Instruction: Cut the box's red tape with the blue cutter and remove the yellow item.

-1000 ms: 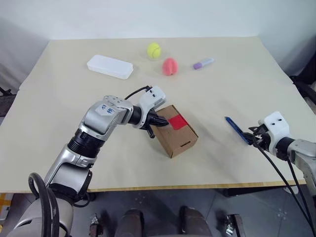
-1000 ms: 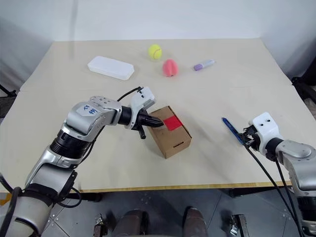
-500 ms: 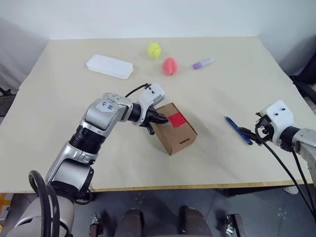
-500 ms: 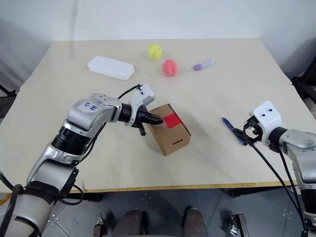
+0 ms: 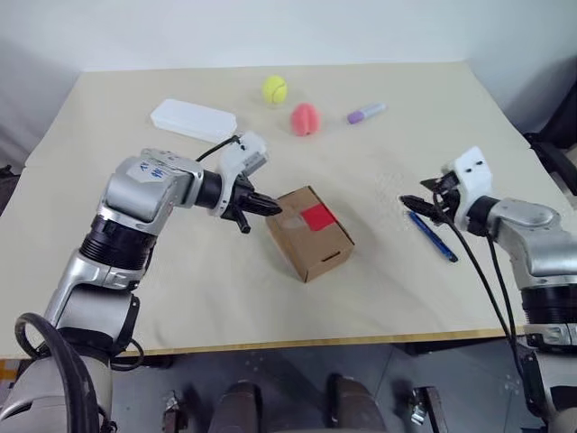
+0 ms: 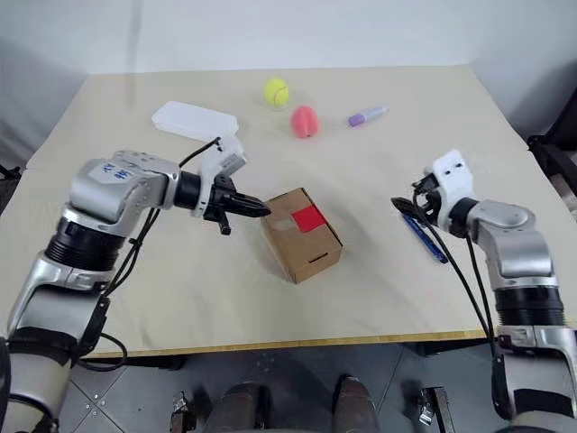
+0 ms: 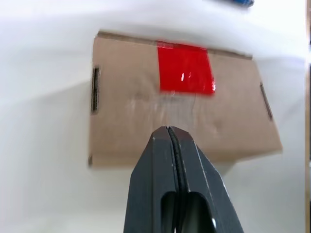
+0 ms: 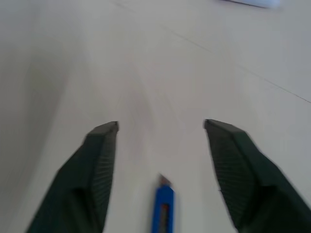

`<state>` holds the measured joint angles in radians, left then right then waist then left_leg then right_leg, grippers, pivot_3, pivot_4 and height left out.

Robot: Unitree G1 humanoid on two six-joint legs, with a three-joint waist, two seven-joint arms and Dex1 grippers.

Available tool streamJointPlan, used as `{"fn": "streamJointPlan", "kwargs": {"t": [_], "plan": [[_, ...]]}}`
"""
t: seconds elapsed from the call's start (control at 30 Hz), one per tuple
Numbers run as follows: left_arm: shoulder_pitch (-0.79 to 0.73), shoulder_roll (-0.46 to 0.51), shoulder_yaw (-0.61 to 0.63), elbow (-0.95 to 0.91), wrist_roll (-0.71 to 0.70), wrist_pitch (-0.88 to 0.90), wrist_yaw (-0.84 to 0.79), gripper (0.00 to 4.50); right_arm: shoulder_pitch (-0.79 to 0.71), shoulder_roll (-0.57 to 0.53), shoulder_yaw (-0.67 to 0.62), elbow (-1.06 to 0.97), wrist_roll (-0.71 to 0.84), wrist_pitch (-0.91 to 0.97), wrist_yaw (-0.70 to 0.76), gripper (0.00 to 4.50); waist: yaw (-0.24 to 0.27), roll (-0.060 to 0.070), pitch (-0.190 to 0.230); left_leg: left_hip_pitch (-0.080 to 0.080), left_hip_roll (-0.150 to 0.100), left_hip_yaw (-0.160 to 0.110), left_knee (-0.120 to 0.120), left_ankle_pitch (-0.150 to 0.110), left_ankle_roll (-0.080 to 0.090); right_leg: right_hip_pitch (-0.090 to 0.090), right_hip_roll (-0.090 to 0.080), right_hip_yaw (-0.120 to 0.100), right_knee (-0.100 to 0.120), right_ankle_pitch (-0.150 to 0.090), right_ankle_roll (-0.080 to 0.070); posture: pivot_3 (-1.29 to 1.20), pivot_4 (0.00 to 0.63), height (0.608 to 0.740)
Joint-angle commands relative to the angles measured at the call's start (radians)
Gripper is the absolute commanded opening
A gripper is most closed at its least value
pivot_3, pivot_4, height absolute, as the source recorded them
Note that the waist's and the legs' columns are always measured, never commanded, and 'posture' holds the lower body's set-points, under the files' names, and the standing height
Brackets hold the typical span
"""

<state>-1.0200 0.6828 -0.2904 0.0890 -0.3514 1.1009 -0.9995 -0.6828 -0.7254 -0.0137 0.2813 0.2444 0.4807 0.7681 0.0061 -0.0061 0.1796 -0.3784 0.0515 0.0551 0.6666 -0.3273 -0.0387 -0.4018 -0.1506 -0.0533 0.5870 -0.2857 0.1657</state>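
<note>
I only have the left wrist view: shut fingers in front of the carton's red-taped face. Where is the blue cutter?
Observer: The blue cutter lies flat on the table, to the right of the box, with nothing gripping it.
Operator: Is the right gripper near it?
Observer: Yes. The right gripper hovers at the cutter's far end, its fingers spread apart with the cutter's tip between them.
Operator: Anything else on the table?
Observer: Along the far side sit a white case, a tennis ball, a pink ball and a lavender marker.
</note>
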Motion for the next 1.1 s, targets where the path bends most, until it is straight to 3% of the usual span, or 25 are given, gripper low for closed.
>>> {"fn": "streamJointPlan", "kwargs": {"t": [0.03,0.17,0.33,0.57,0.83,1.1], "plan": [[0.061,0.034,0.016,-0.092,-0.030,0.055,-0.006,0.00,-0.052,0.013,0.040,0.018,-0.020,-0.026,0.067,1.43,-0.003,0.000,0.000,0.000,0.000,0.000,0.000,0.000,0.000,0.000,0.000,0.000,0.000,0.000,0.000,0.00,0.150,0.740],[0.152,0.017,0.040,-0.177,-0.054,0.117,0.046,0.00,-0.107,0.063,0.097,0.084,-0.040,-0.044,0.134,0.01,-0.011,0.000,0.000,0.000,0.001,0.001,0.000,0.000,0.000,-0.003,0.000,0.000,0.003,0.000,0.000,0.00,0.150,0.740],[0.232,-0.090,0.087,-0.199,-0.067,0.145,0.156,0.00,-0.150,0.137,0.159,0.156,-0.080,-0.050,0.179,0.01,-0.009,0.000,0.000,-0.002,0.001,0.002,0.001,0.000,0.000,-0.007,0.000,0.000,0.006,0.000,0.000,0.00,0.150,0.740],[0.289,-0.154,0.108,-0.187,-0.056,0.106,0.251,0.00,-0.126,0.223,0.210,-0.020,-0.060,0.115,0.171,0.01,-0.012,0.000,0.000,-0.004,0.001,0.003,0.002,0.000,-0.001,-0.010,0.000,0.000,0.008,0.000,0.000,0.00,0.150,0.740],[0.303,-0.135,0.114,-0.191,-0.070,0.100,0.254,0.00,-0.071,0.297,0.208,-0.332,0.038,0.467,0.109,0.01,-0.010,0.000,0.000,-0.004,0.002,0.003,0.002,0.000,-0.001,-0.011,0.000,0.000,0.010,0.000,0.000,0.00,0.150,0.740],[0.295,-0.057,0.116,-0.209,-0.089,0.123,0.219,0.00,0.041,0.337,0.258,-0.528,0.070,0.618,0.021,0.01,-0.012,0.000,0.000,-0.004,0.002,0.003,0.005,0.000,-0.001,-0.011,0.000,0.000,0.013,0.000,0.000,0.00,0.150,0.740]]}}
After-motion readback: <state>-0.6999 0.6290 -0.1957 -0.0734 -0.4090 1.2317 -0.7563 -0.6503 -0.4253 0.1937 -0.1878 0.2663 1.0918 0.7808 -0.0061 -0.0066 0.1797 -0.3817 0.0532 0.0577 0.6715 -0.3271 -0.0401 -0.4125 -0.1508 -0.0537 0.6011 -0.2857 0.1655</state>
